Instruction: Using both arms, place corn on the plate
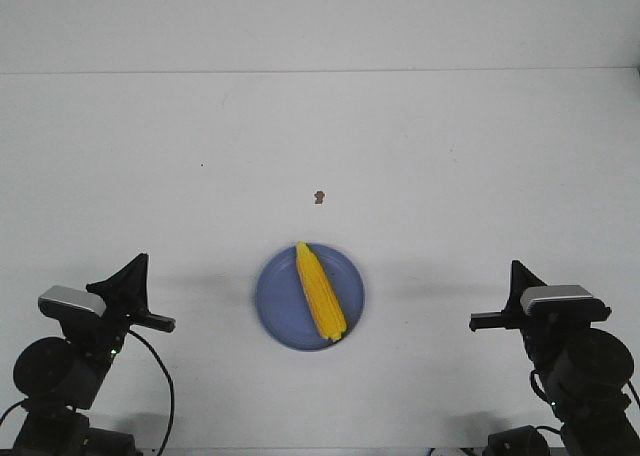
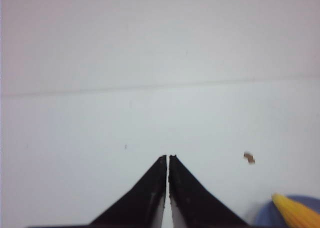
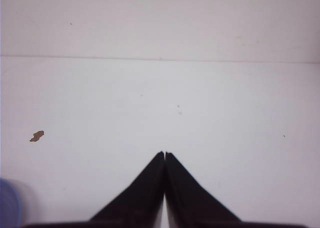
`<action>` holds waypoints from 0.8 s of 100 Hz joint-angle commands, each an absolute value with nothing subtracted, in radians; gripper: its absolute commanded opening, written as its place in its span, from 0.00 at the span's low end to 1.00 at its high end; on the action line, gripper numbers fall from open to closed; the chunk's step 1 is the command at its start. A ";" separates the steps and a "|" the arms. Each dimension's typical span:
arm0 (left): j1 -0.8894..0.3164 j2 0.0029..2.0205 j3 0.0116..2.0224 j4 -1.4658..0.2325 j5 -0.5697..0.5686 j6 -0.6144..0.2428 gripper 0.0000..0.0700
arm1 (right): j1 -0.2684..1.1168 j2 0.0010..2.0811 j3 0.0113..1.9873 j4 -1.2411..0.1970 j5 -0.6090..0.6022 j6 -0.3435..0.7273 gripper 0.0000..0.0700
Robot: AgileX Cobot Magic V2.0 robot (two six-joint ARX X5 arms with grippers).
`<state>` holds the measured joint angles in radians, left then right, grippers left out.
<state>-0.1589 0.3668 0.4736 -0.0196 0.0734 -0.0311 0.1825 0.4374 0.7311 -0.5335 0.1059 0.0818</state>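
Brown speck (image 1: 318, 196) — beyond plate (image 1: 280, 301)

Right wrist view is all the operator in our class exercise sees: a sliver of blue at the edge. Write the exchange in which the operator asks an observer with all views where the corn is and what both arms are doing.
Operator: Is the corn on the plate?
Observer: Yes. The corn lies inside the plate, its pointed tip toward the far rim.
Operator: Is the left gripper near it?
Observer: No. The left gripper sits well off to the plate's left, jaws together and holding nothing.
Operator: And mine, from the front?
Observer: The right gripper is equally clear on the plate's right, shut and empty.
Operator: What is the brown speck?
Observer: A small brown scrap lies on the table beyond the plate.
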 commanded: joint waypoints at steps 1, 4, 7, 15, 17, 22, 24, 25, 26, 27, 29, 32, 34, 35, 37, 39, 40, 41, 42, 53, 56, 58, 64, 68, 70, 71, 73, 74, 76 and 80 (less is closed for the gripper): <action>-0.149 0.326 0.425 0.006 0.070 -0.017 0.01 | 0.184 0.439 0.738 -0.523 0.106 0.082 0.00; -0.142 0.303 0.399 0.006 0.070 -0.017 0.01 | 0.184 0.439 0.738 -0.523 0.106 0.082 0.00; -0.136 0.279 0.373 0.006 0.070 -0.017 0.01 | 0.184 0.439 0.738 -0.523 0.106 0.082 0.00; -0.121 0.212 0.307 0.005 0.070 -0.017 0.01 | 0.184 0.439 0.738 -0.524 0.106 0.082 0.00; -0.118 0.195 0.292 0.005 0.070 -0.017 0.01 | 0.184 0.439 0.738 -0.524 0.106 0.082 0.00; -0.111 0.154 0.256 0.004 0.070 -0.017 0.01 | 0.184 0.439 0.738 -0.523 0.106 0.082 0.00; -0.108 0.138 0.243 0.004 0.070 -0.017 0.01 | 0.184 0.439 0.738 -0.524 0.106 0.082 0.00; -0.107 0.130 0.236 0.004 0.070 -0.017 0.01 | 0.184 0.439 0.738 -0.523 0.106 0.082 0.00; -0.106 0.123 0.230 0.004 0.070 -0.017 0.01 | 0.184 0.439 0.738 -0.523 0.106 0.082 0.00; -0.105 0.115 0.224 0.004 0.070 -0.017 0.01 | 0.184 0.439 0.738 -0.523 0.106 0.082 0.00; -0.104 0.100 0.211 0.004 0.070 -0.017 0.01 | 0.184 0.439 0.738 -0.523 0.106 0.082 0.00; -0.101 0.080 0.195 0.002 0.070 -0.017 0.01 | 0.184 0.439 0.738 -0.523 0.106 0.082 0.00; -0.100 0.067 0.185 0.002 0.069 -0.017 0.01 | 0.184 0.439 0.738 -0.523 0.106 0.082 0.00; -0.099 0.061 0.180 0.002 0.069 -0.017 0.01 | 0.184 0.439 0.738 -0.524 0.106 0.082 0.00; -0.097 0.049 0.170 0.002 0.069 -0.017 0.01 | 0.184 0.439 0.738 -0.523 0.106 0.082 0.00; -0.096 0.038 0.161 0.002 0.069 -0.017 0.01 | 0.184 0.439 0.738 -0.523 0.106 0.082 0.00; -0.096 0.033 0.157 0.002 0.069 -0.017 0.01 | 0.184 0.439 0.738 -0.524 0.106 0.082 0.00; -0.095 0.028 0.153 0.002 0.069 -0.017 0.01 | 0.184 0.439 0.738 -0.523 0.106 0.082 0.00; -0.095 0.022 0.148 0.002 0.069 -0.017 0.01 | 0.184 0.439 0.738 -0.523 0.106 0.082 0.00; -0.093 0.003 0.111 0.010 0.069 -0.019 0.01 | 0.184 0.439 0.738 -0.523 0.106 0.082 0.00; -0.091 0.003 0.105 0.010 0.069 -0.019 0.01 | 0.184 0.439 0.738 -0.524 0.106 0.082 0.00; -0.091 0.003 0.101 0.011 0.069 -0.020 0.01 | 0.184 0.439 0.738 -0.523 0.106 0.082 0.00; -0.091 0.003 0.083 0.037 0.069 -0.020 0.01 | 0.184 0.439 0.738 -0.523 0.106 0.082 0.00; -0.091 0.003 0.068 0.070 0.069 -0.020 0.01 | 0.184 0.439 0.738 -0.523 0.106 0.082 0.00; -0.091 0.003 0.060 0.086 0.069 -0.020 0.01 | 0.184 0.439 0.738 -0.522 0.106 0.082 0.00; -0.091 0.003 0.057 0.093 0.069 -0.020 0.01 | 0.184 0.439 0.738 -0.522 0.106 0.082 0.00; -0.091 0.003 0.051 0.105 0.069 -0.020 0.01 | 0.184 0.439 0.738 -0.522 0.106 0.082 0.00; -0.091 0.003 0.048 0.110 0.069 -0.020 0.01 | 0.184 0.439 0.738 -0.522 0.106 0.082 0.00; -0.091 0.003 0.044 0.117 0.069 -0.023 0.01 | 0.184 0.439 0.738 -0.522 0.106 0.082 0.00; -0.091 0.003 0.038 0.126 0.069 -0.030 0.01 | 0.184 0.439 0.738 -0.521 0.106 0.082 0.00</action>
